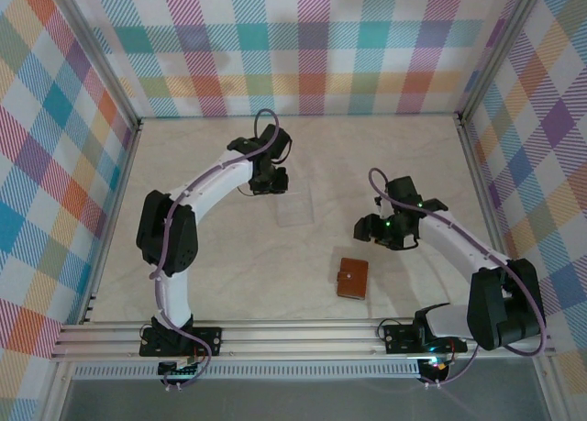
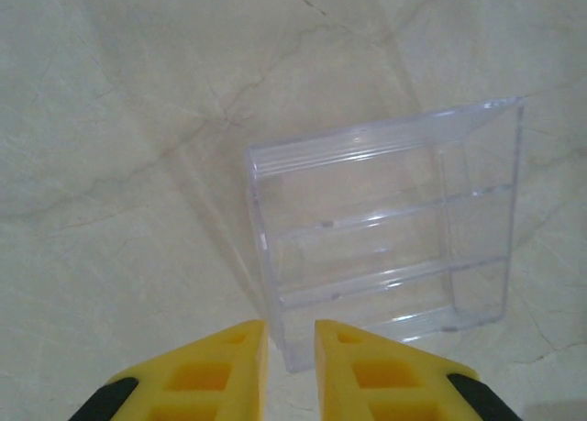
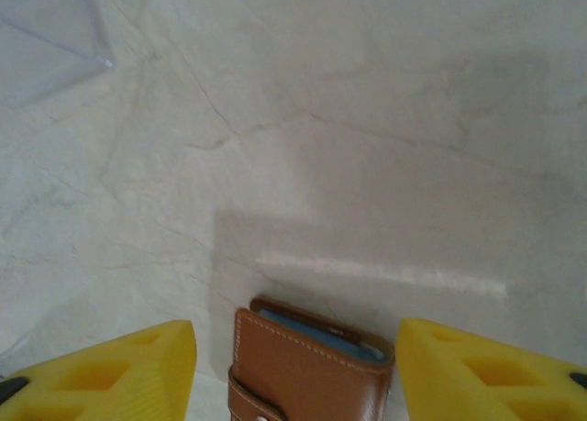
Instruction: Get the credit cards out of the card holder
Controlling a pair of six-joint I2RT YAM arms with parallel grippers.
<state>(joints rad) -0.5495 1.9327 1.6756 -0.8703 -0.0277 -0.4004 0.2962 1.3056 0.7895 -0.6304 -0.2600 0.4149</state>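
The top external camera sits above and behind the arm bases and looks down over the whole pale surface (image 1: 229, 283) from far off. The left wrist camera peers steeply down past the left gripper (image 2: 291, 327), close over a clear plastic box (image 2: 385, 228). The right wrist camera looks down past the right gripper (image 3: 295, 334), close above the card holder (image 3: 307, 371). A corner of that box sits at its upper left, and the overhead view takes in both things.

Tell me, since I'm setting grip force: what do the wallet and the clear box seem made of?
The card holder looks like smooth tan leather, or imitation: stitched edges, a snap tab. The clear box looks like hard glossy plastic: see-through, with bright sharp edges.
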